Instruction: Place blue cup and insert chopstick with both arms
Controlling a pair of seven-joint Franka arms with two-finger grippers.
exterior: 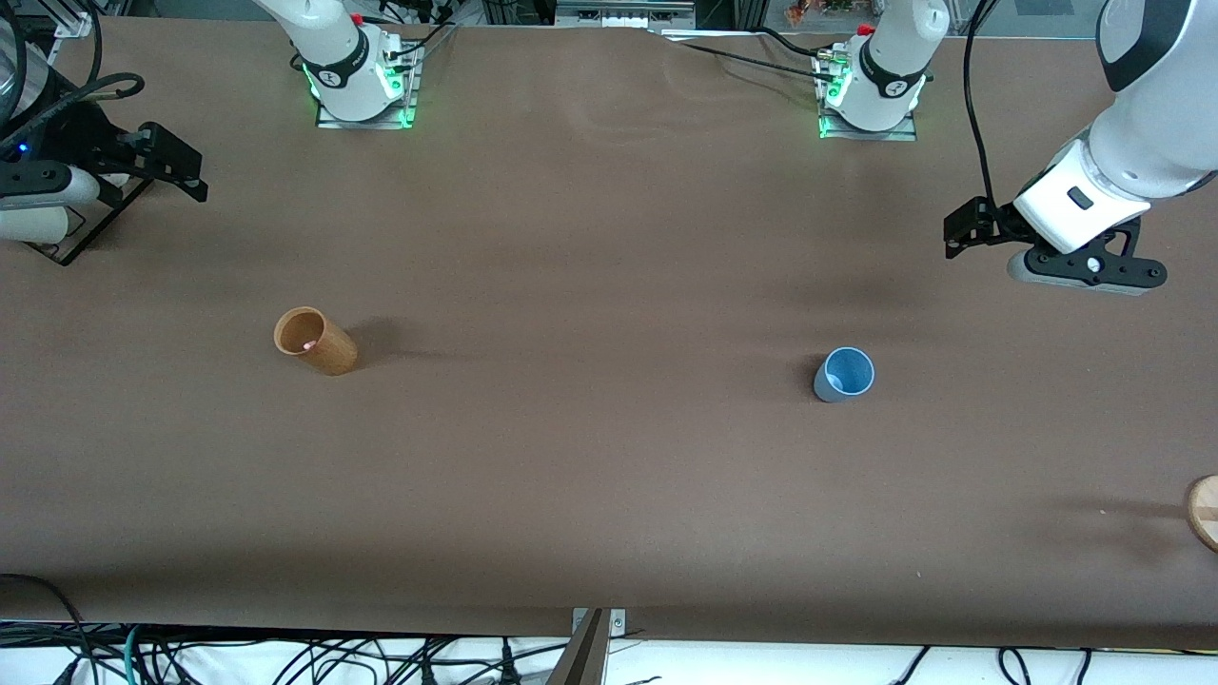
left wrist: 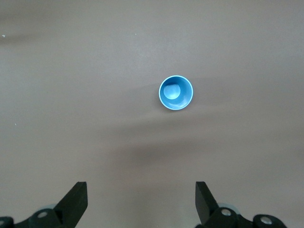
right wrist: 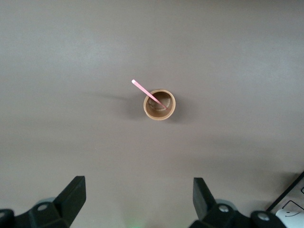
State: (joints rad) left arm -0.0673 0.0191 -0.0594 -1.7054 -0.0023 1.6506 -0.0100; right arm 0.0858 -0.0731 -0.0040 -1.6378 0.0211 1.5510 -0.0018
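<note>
The blue cup (exterior: 844,374) stands upright on the table (exterior: 590,457), toward the left arm's end and well apart from the tan cup (exterior: 315,341), where the chopstick (right wrist: 150,94) leans. The left gripper (exterior: 961,231) hangs nearest it, high over the table, jaws wide and empty. The right gripper (exterior: 176,162) waits likewise, spread and empty, over its own end.

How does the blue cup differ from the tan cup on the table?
The blue cup is light blue and empty; the tan cup is wood-coloured and holds the chopstick, leaning out over its rim. The blue cup stands toward the left arm's end, the tan cup toward the right arm's end. Both stand upright, handleless, mouths open.
</note>
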